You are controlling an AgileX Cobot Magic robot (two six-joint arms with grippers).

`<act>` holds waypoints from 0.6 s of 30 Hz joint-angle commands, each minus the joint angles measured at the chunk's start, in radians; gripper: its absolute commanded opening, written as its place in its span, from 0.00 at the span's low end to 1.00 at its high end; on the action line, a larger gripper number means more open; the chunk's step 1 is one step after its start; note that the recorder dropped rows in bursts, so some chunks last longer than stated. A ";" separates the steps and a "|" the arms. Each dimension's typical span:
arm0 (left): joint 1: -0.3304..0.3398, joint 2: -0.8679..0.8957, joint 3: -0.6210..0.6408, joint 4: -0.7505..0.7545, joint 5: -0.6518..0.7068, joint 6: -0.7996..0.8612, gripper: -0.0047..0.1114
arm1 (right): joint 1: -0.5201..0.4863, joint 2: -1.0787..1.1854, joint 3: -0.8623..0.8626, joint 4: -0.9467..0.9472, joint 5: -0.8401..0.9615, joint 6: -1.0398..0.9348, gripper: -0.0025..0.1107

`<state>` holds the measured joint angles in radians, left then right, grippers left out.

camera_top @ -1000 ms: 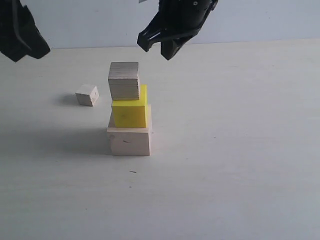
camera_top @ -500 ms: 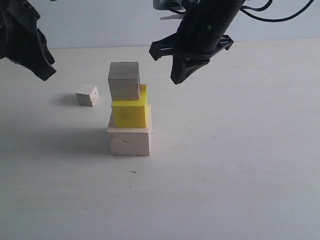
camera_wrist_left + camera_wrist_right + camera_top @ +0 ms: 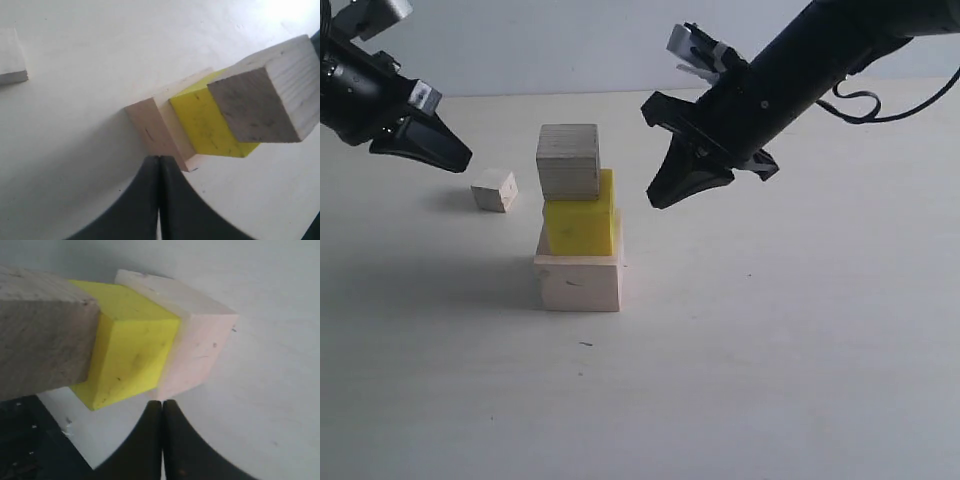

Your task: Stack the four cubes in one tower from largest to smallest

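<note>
Pale bare-wood large cube (image 3: 578, 282) sits mid-surface (image 3: 770, 350) carrying a bright yellow cube (image 3: 579, 225) and a medium wood cube (image 3: 568, 162), widest lowest for steadiness, while the small wood cube (image 3: 494, 190) waits alone toward the far left edge, and the left pincer (image 3: 458, 159) and right pincer (image 3: 661, 199) hover closed, empty.

We see a pale, off-white table (image 3: 770, 380) with a smooth matte top that fills almost the whole scene and runs back to a light wall at the far edge. Two things rest directly on it. The large cube (image 3: 580, 285), of pale bare wood, sits left of centre, flat on one face. The small cube (image 3: 494, 190), also pale wood, lies farther back and to the left, well apart from the large one, and casts a soft shadow leftward. We also note a tiny dark speck (image 3: 585, 344) on the surface just nearer than the large cube.
</note>
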<state>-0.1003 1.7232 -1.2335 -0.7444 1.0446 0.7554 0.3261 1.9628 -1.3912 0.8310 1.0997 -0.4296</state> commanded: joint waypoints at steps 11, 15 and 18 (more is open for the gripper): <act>-0.001 0.067 0.002 -0.133 0.037 0.089 0.04 | 0.000 0.016 0.030 0.162 0.054 -0.118 0.02; -0.001 0.067 0.002 -0.173 0.049 0.106 0.04 | 0.005 0.016 0.030 0.162 0.106 -0.118 0.02; -0.003 0.069 0.002 -0.178 0.056 0.108 0.04 | 0.053 0.016 0.030 0.162 0.099 -0.109 0.02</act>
<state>-0.1003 1.7953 -1.2335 -0.9043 1.0918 0.8553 0.3516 1.9838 -1.3662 0.9931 1.1944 -0.5383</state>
